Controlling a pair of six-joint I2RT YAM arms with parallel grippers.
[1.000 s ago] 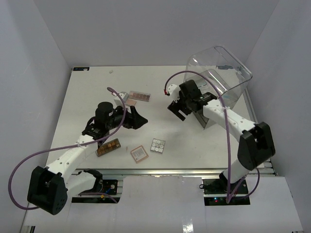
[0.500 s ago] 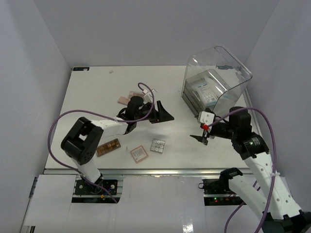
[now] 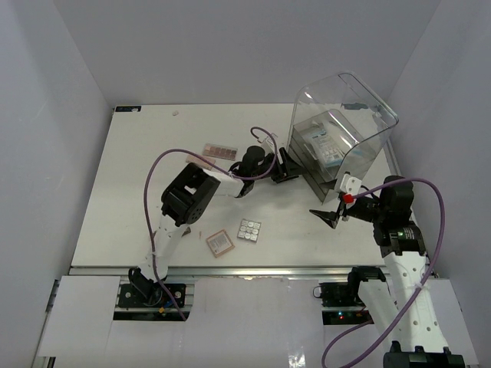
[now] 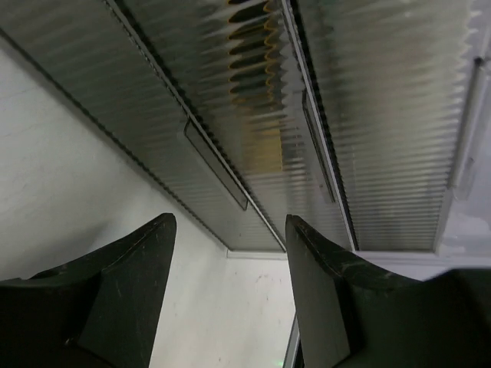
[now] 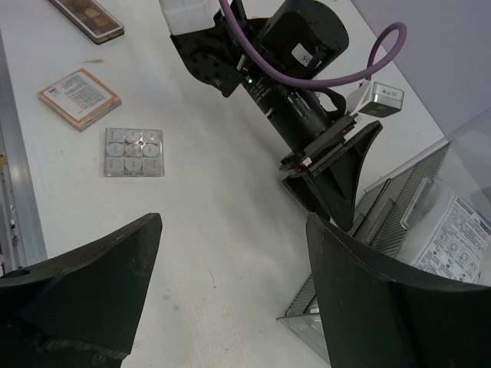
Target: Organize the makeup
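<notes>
Makeup lies spread on the table (image 3: pixel 138 153): brown palette (image 5: pixel 86 17) at the near left; pink palette (image 3: pixel 220 149) farther back; compact (image 3: pixel 219 243) and grid palette (image 3: pixel 248 230) just beside each other, not touching, by the near edge; left claw (image 3: pixel 287 166) right of them, released, fingers spread and empty, facing the ribbed drawer fronts (image 4: pixel 253 115) of the clear box (image 3: pixel 367 103); white-blue packet (image 3: pixel 326 142) inside that box, at the far right; right claw (image 3: pixel 324 217) on the near side of the box, released, nothing between its fingers, apart from the left claw.
</notes>
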